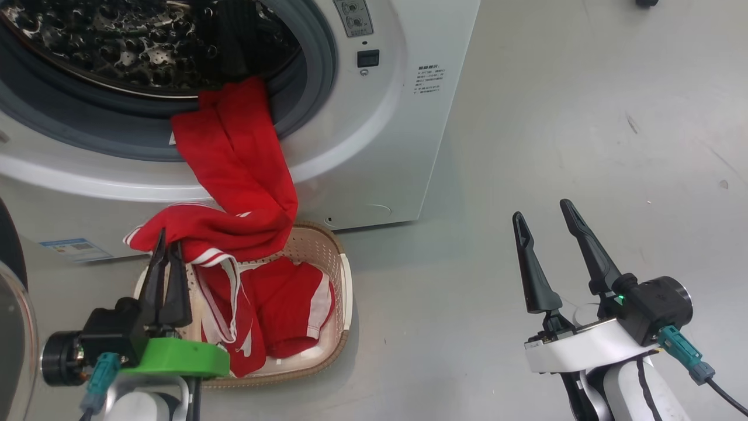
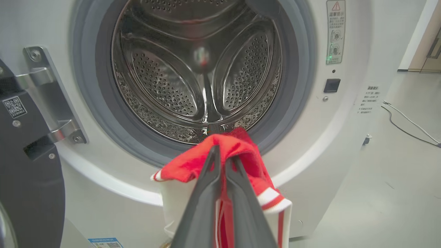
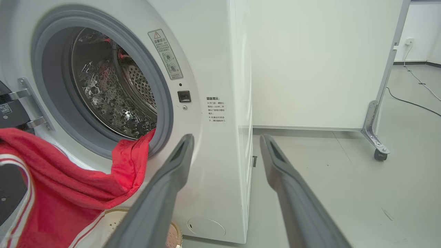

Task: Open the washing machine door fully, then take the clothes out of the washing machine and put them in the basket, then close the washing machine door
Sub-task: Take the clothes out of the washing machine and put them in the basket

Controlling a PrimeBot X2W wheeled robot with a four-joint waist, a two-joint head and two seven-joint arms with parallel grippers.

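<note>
The washing machine [image 1: 409, 117] stands with its port open, and the washing machine door [image 1: 9, 245] is swung out at the far left. One of the red clothes [image 1: 239, 158] trails from the drum over the grey gasket down to my left gripper [image 1: 166, 245], which is shut on it just above the basket [image 1: 345, 280]. Another red garment [image 1: 286, 310] lies inside the basket. The left wrist view has the left gripper [image 2: 222, 151] pinching red fabric [image 2: 186, 165] before the steel drum [image 2: 196, 69]. My right gripper [image 1: 542, 213] stands open over the floor to the right, holding nothing.
Bare grey floor [image 1: 584, 117] stretches to the right of the machine. In the right wrist view, a white partition on castors [image 3: 375, 137] stands behind the machine, and a cable [image 3: 413, 103] runs along the floor beyond it. The door hinge [image 2: 51, 103] sits left of the port.
</note>
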